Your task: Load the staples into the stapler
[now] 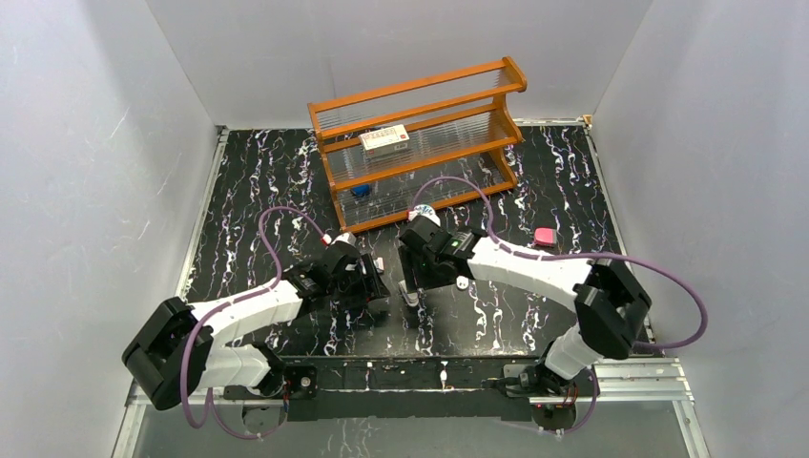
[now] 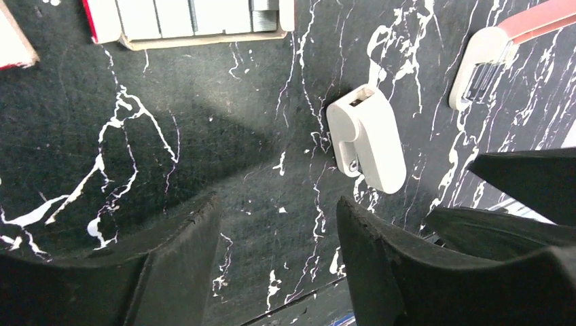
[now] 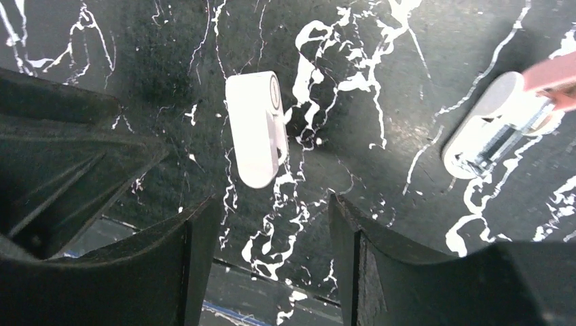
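Observation:
The stapler (image 2: pixel 367 139) is a small all-white one, closed, lying on its side on the black marbled mat; it also shows in the right wrist view (image 3: pixel 253 129). My left gripper (image 2: pixel 278 210) is open and empty, with the stapler just beyond its right fingertip (image 2: pixel 353 217). My right gripper (image 3: pixel 272 204) is open and empty, with the stapler just ahead of its left fingertip (image 3: pixel 204 217). The staples (image 2: pixel 217 13) are grey strips lying in an open cardboard tray at the far edge of the left wrist view. In the top view both grippers (image 1: pixel 374 286) (image 1: pixel 412 284) meet at mid-table.
A second mini stapler (image 2: pixel 475 68) (image 3: pixel 489 139), with a white base and a peach top, lies open with its silver channel showing, right of the white one. A red-and-white box corner (image 2: pixel 10 41) is at far left. An orange rack (image 1: pixel 420 143) holds a red-and-white box (image 1: pixel 385 140). A pink object (image 1: pixel 545 237) lies at right.

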`<state>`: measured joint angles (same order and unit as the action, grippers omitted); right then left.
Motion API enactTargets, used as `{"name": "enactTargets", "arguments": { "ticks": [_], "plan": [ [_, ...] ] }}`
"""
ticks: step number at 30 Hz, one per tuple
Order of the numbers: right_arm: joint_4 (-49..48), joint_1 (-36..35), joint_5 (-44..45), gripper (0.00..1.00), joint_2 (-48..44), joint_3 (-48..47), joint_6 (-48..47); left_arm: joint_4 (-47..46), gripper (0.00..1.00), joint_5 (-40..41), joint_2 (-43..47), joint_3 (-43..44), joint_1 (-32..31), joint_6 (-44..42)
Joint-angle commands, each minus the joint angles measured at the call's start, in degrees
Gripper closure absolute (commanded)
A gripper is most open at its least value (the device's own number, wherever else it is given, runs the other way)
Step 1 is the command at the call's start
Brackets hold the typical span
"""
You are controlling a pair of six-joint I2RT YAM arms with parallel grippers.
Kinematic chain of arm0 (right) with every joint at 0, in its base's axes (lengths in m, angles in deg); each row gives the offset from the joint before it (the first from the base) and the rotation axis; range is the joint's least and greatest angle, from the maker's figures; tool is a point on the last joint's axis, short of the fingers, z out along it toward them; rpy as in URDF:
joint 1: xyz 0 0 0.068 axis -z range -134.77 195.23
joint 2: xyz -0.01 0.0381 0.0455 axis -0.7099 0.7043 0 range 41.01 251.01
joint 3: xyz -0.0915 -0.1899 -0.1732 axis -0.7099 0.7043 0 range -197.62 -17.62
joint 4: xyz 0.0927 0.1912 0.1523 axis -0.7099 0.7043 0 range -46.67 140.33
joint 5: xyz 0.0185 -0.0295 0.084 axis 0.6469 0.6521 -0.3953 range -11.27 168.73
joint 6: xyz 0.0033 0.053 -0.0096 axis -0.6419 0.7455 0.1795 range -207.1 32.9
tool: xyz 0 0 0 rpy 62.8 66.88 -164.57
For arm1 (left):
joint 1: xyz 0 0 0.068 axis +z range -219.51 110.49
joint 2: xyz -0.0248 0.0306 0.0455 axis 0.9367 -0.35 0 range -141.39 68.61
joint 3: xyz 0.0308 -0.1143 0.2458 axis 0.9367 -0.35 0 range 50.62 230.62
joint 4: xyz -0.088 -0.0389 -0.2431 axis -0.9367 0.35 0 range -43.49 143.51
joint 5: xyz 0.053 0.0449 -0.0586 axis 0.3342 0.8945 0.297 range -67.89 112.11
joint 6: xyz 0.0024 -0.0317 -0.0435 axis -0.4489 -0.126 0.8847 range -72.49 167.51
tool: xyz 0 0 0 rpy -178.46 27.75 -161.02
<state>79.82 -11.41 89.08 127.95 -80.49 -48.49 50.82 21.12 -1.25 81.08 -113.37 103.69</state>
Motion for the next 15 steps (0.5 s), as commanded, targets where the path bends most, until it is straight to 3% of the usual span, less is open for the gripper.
{"name": "enactTargets", "arguments": {
  "ticks": [1,7,15],
  "plan": [
    [-4.5,-0.4,-2.2,0.35,4.3,-2.2,-2.1,-2.6,0.43,1.0,-0.6,-0.3,0.4,0.2],
    [-6.0,-1.1,-4.6,0.41,8.6,-2.9,-3.2,-6.9,0.49,-1.8,-2.9,-1.1,0.4,-1.1],
    [-4.2,-1.6,-3.2,0.69,10.7,-4.2,-3.0,-13.6,0.59,-6.0,-5.9,-2.4,0.4,-1.8]
  ]
}}
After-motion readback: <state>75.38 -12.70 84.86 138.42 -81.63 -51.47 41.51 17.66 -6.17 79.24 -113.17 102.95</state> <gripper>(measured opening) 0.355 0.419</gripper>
